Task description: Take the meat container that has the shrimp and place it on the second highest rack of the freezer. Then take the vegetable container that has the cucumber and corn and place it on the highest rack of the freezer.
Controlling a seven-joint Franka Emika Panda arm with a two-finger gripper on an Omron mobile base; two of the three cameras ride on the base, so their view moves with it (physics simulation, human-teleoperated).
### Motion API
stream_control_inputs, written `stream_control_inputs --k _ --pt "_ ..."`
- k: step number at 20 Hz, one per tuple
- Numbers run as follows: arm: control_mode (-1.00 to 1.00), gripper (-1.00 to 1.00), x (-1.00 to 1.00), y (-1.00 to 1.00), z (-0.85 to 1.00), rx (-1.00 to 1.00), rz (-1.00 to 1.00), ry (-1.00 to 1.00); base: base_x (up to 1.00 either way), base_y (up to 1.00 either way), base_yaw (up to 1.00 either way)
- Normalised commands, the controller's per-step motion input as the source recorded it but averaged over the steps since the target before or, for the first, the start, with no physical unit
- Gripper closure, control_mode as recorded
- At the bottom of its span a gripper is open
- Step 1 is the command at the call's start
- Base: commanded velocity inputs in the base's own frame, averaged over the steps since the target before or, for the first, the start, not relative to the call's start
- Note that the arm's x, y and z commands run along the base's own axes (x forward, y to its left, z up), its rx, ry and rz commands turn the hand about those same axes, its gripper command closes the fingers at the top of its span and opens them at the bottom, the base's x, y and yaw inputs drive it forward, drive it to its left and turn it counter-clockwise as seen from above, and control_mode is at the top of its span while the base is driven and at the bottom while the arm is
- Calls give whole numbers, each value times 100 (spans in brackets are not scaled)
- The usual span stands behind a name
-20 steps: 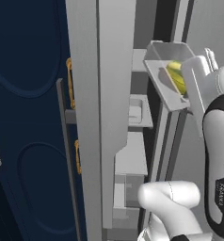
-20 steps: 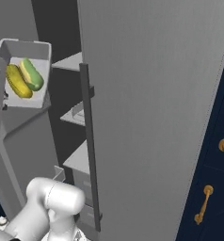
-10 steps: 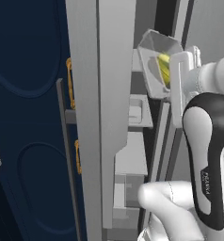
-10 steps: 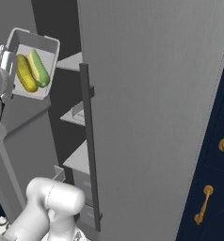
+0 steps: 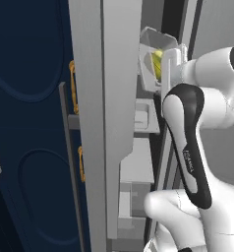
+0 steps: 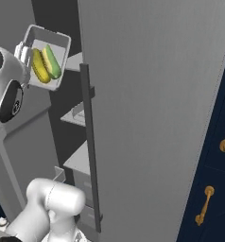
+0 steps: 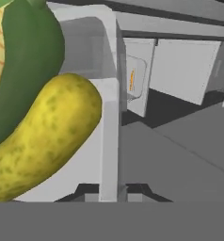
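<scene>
My gripper (image 6: 23,51) is shut on the rim of the vegetable container (image 6: 47,56) and holds it tilted at the freezer's (image 6: 147,94) open front. The yellow cucumber and the green-husked corn lie side by side in it. In the hand view the bumpy cucumber (image 7: 43,141) and the corn (image 7: 29,61) loom large beside the tray wall (image 7: 109,141), and the gripper (image 7: 113,190) clamps that wall. The container (image 5: 153,59) hangs level with the uppermost shelf in sight (image 6: 75,60). A pale tray (image 6: 79,111) rests on the shelf below; a small orange piece (image 7: 132,80) shows in it.
The freezer door (image 5: 109,98) stands open between the arm and the navy cabinet (image 5: 30,123) with gold handles (image 5: 73,86). Its long dark handle (image 6: 90,151) runs down the door edge. Lower shelves (image 5: 136,162) and drawers (image 5: 131,206) sit beneath.
The arm has swung the container up and in towards the freezer opening, leftward in the left base view and rightward in the right base view. The grip is unchanged.
</scene>
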Motion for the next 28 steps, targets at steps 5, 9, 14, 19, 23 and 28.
stream_control_inputs --k 5,9,14,19,23,28 --pt "-100 100 68 0 3 4 30 0 0 0 0" --pt "-100 100 83 0 0 3 25 0 0 0 0" --pt "-100 100 26 0 14 0 3 0 0 0 0" --pt "-100 100 27 0 8 -3 -5 4 0 0 0" --pt "-100 100 56 0 0 -5 -10 10 0 0 0" --pt "-100 100 52 -10 0 -6 -8 5 0 0 0"
